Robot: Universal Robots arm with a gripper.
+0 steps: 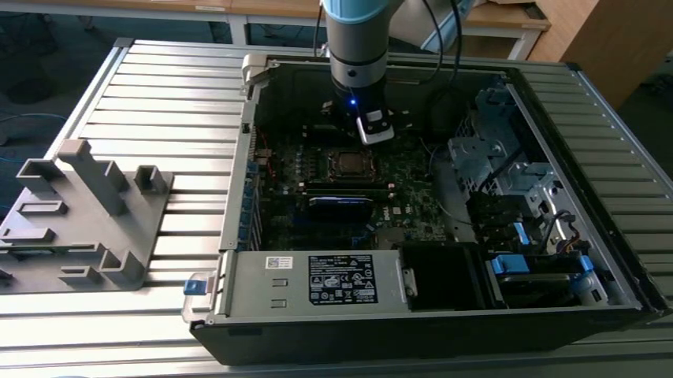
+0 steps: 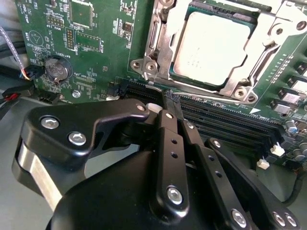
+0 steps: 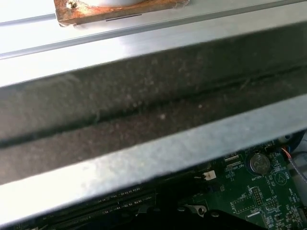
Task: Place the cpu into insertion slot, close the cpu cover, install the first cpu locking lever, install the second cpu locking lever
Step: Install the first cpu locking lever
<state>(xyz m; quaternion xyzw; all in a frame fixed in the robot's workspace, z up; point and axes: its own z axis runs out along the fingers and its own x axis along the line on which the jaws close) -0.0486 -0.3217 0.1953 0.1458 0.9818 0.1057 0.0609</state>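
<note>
The cpu (image 2: 211, 45), a dull grey square chip, lies in the insertion slot (image 1: 347, 162) on the motherboard. Over the chip's edges lies the silver cpu cover (image 2: 268, 52), flat on the socket. My gripper (image 2: 170, 101) hangs low over the board just beside a corner of the socket (image 2: 146, 64). Its black fingers (image 2: 168, 139) are pressed together, and I see nothing between them. In the exterior view the gripper (image 1: 366, 130) is inside the case, just beyond the socket. The locking levers lie down along the socket's sides.
The open computer case (image 1: 236, 236) lies on a slatted metal table. Long black memory slots (image 2: 225, 124) run beside the socket, a coin battery (image 2: 56, 69) sits further off. A grey power-supply box (image 1: 315, 279), a drive cage (image 1: 494, 150) and a grey fixture (image 1: 84, 213) surround the work area.
</note>
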